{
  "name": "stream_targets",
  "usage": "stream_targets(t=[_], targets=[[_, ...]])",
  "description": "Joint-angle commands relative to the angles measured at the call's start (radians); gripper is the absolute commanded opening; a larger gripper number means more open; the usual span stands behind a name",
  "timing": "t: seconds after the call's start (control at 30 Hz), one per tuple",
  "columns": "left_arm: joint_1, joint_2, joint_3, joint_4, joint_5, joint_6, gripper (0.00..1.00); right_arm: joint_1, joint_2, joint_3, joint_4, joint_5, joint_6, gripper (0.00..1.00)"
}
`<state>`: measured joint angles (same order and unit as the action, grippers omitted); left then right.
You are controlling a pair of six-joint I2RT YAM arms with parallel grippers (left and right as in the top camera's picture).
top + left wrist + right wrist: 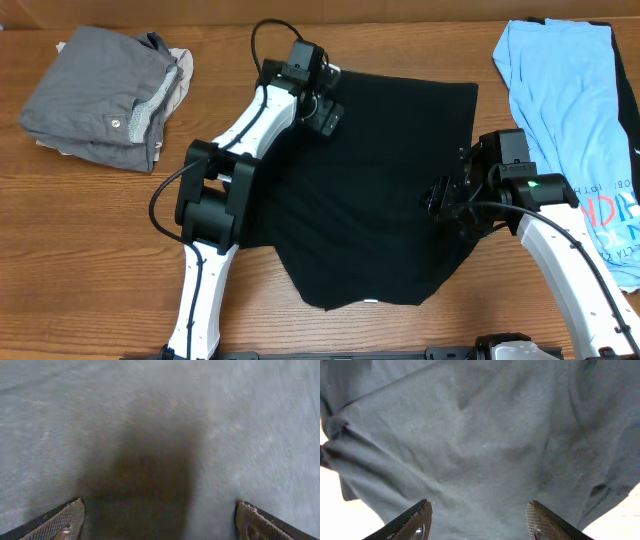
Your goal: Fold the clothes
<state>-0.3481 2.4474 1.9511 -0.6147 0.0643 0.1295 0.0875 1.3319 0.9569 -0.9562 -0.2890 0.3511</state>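
Note:
A black T-shirt [380,190] lies spread flat on the middle of the wooden table. My left gripper [327,112] is over its far left part, open and empty, with the dark cloth [160,435] close below its fingers [160,522]. My right gripper [440,195] is over the shirt's right side, open and empty; its view shows lightly wrinkled dark cloth [480,445] between its spread fingers [480,522].
A folded grey pile of clothes [105,95] lies at the far left. A light blue shirt [575,110] with red print lies along the right edge. Bare wooden table [90,250] shows at the front left.

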Motion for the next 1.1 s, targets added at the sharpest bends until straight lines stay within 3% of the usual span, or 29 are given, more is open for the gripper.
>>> stream_targets(t=[0.0, 0.23, 0.47, 0.73, 0.9, 1.07], targets=[[0.089, 0.196, -0.063, 0.006, -0.075, -0.061, 0.99, 0.003, 0.016, -0.001, 0.018, 0.042, -0.011, 0.64], [0.277, 0.199, -0.034, -0.026, -0.076, -0.130, 1.00, 0.004, 0.103, -0.001, 0.041, 0.042, -0.011, 0.65], [0.393, 0.199, 0.094, -0.243, 0.017, -0.160, 1.00, 0.031, 0.193, 0.000, 0.206, 0.023, -0.020, 0.68], [0.352, 0.198, 0.508, -0.720, 0.076, -0.159, 1.00, 0.121, 0.386, 0.000, 0.415, 0.011, -0.045, 0.69], [0.323, 0.198, 0.734, -0.862, 0.076, -0.160, 1.00, 0.149, 0.471, -0.001, 0.463, 0.004, -0.045, 0.68], [0.306, 0.198, 0.863, -0.906, 0.076, -0.161, 1.00, 0.188, 0.479, -0.002, 0.508, 0.005, -0.045, 0.52]])
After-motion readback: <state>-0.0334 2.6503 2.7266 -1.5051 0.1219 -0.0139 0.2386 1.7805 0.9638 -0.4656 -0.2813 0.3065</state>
